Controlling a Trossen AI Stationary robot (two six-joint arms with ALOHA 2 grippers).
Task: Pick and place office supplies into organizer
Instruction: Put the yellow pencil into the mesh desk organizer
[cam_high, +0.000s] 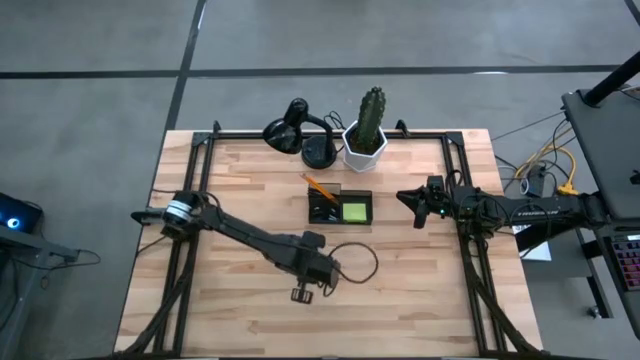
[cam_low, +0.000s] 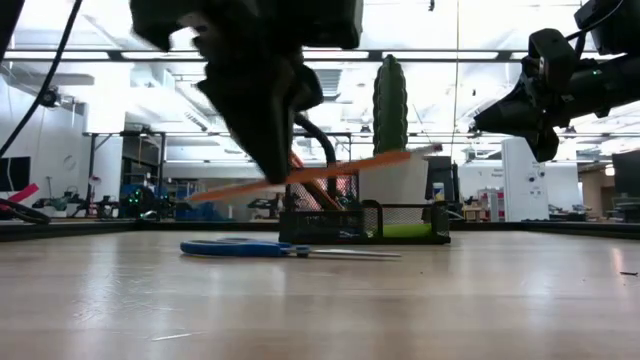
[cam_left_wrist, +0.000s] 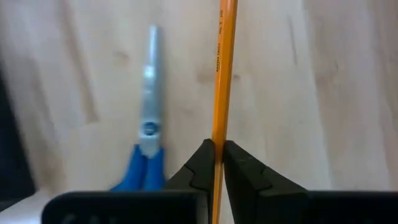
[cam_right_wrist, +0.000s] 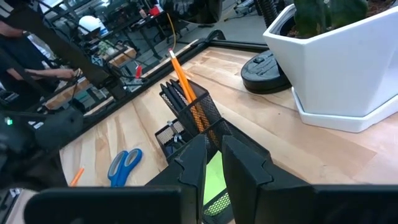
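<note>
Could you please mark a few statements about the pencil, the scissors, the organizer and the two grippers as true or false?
1. The left gripper is shut on an orange pencil. True.
2. The blue-handled scissors stand upright in the organizer. False: they lie flat on the table, outside the organizer.
3. A lime-green sticky-note pad sits in the organizer. True.
4. The right gripper holds a pen. False: it holds nothing and hovers beside the organizer, on the side of the right arm.
5. The organizer has no pencils in it. False: at least one orange pencil already leans in its mesh cup.
</note>
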